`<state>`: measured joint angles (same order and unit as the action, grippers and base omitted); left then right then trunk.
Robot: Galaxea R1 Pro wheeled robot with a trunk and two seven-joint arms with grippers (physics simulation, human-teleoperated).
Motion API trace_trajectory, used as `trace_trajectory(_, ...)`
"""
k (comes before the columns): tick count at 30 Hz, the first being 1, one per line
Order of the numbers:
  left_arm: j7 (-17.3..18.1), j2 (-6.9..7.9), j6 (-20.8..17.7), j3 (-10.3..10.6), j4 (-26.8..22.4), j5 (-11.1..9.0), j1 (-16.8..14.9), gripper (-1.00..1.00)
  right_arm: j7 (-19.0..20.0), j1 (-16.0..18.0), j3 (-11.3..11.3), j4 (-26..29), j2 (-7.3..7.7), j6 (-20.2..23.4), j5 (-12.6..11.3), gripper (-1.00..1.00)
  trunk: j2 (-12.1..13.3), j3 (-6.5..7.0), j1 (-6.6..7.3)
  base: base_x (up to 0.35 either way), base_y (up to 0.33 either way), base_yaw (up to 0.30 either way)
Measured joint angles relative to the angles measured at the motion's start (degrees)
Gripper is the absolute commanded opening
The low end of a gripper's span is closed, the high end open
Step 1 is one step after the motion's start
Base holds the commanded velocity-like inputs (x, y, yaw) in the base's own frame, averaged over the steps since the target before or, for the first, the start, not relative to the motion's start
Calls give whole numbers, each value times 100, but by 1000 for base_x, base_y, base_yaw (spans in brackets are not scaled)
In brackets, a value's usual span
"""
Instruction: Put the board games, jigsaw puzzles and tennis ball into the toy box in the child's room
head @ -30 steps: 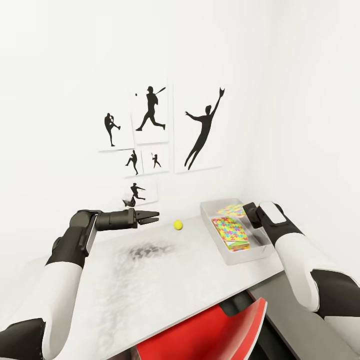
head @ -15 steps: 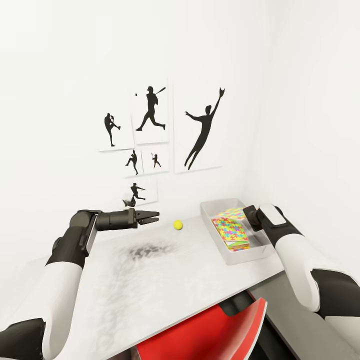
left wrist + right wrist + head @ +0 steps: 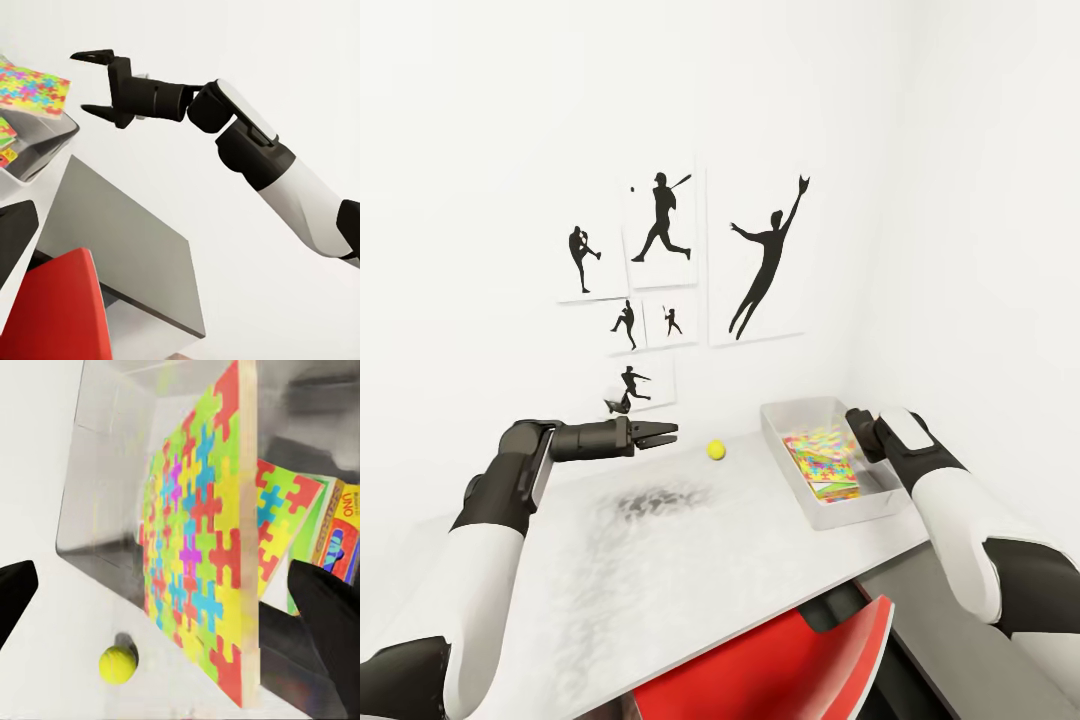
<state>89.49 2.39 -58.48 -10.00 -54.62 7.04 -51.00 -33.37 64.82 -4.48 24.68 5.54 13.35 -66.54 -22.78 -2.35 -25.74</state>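
The puzzle (image 3: 820,453) that hung tilted over the box (image 3: 785,415) 1 second ago now lies lower inside it. The right gripper (image 3: 94,82) hovers above, fingers apart, empty. The left gripper (image 3: 660,436), nearly closed, holds nothing near the ball (image 3: 715,450) on the table (image 3: 660,560).

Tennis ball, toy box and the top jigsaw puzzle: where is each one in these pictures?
tennis ball (image 3: 715,450): head view, middle of the ball, resting on the table.
toy box (image 3: 784,412): head view, far rim of the grey bin.
jigsaw puzzle (image 3: 196,551): right wrist view, middle of its multicoloured face, inside the toy box.
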Motion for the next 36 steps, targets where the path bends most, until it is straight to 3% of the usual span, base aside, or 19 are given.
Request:
trace_trajectory(22,0,1,0,0,0,0,0,100,80,0,-1,33,19,43,-18,100,0,0,0,0,0,0)
trace_trajectory(24,0,1,0,0,0,0,0,100,62,7,-1,58,30,169,-13,100,0,0,0,0,0,0)
trace_trajectory(29,0,1,0,0,0,0,0,100,32,80,-45,379,122,1284,11,100,-1,0,0,0,0,0)
trace_trajectory(36,0,1,0,0,0,0,0,100,-102,73,-9,1081,148,1613,30,100,0,0,0,0,0,0)
